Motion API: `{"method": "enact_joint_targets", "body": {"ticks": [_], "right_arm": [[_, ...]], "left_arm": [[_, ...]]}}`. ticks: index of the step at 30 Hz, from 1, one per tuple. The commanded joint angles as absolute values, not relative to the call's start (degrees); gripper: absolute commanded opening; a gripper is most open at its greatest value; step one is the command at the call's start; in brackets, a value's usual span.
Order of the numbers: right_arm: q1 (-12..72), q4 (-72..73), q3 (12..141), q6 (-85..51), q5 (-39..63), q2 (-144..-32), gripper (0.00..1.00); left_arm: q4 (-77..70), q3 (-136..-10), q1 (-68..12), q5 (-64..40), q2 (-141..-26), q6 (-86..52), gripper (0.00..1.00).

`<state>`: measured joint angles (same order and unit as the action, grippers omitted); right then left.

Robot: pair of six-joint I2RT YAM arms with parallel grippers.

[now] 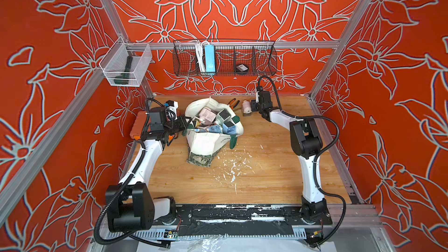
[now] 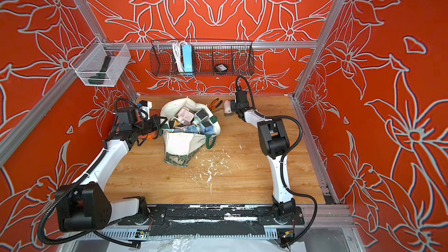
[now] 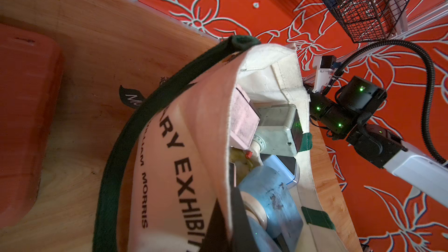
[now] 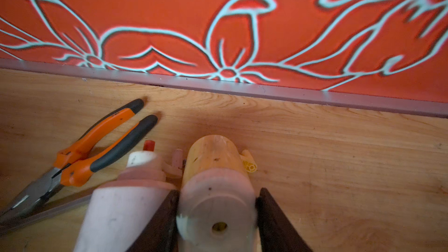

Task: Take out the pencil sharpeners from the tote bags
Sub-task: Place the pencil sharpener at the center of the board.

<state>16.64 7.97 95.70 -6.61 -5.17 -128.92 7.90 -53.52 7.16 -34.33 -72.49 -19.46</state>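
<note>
The cream tote bag (image 1: 208,141) (image 2: 180,144) stands slumped at the table's middle back, its mouth open upward. Several pencil sharpeners fill it, among them a pink one (image 1: 207,115), a grey-green one (image 3: 276,136) and a blue one (image 3: 269,195). My left gripper (image 1: 185,123) (image 3: 229,224) is shut on the bag's left rim, the canvas pinched between its fingers. At the back wall my right gripper (image 1: 252,107) (image 4: 218,221) is shut on a yellow-and-cream pencil sharpener (image 4: 213,163). A pink-white sharpener (image 4: 126,202) lies beside it.
Orange-handled pliers (image 1: 234,103) (image 4: 97,151) lie between the bag and my right gripper. An orange tool case (image 1: 139,127) (image 3: 21,117) sits by the left wall. A wire basket (image 1: 225,56) and a clear bin (image 1: 126,65) hang above. White flecks (image 1: 232,166) dot the table.
</note>
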Motion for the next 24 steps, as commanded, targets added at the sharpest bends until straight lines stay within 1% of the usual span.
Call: {"method": "enact_joint_targets", "body": {"ticks": [1, 6, 14, 19, 24], "right_arm": [[17.23, 9.11, 94.22, -6.29, -4.58, -123.55, 0.52], [17.23, 9.56, 91.10, -6.94, -4.49, -118.53, 0.58], [17.23, 8.34, 87.65, -8.10, -4.06, -113.11, 0.59], [17.23, 2.17, 86.05, -10.11, -5.32, -110.14, 0.59], [17.62, -1.89, 81.64, -14.73, 2.22, -104.57, 0.58]], "left_arm": [[5.83, -55.20, 6.42, -37.11, -71.76, -18.78, 0.00], [5.72, -55.19, 6.48, -37.14, -71.48, -18.76, 0.00], [5.74, -55.11, 5.97, -37.00, -71.54, -18.70, 0.00], [5.89, -55.20, 5.88, -36.92, -71.51, -18.61, 0.00], [5.93, -55.19, 5.87, -36.91, -71.52, -18.59, 0.00]]}}
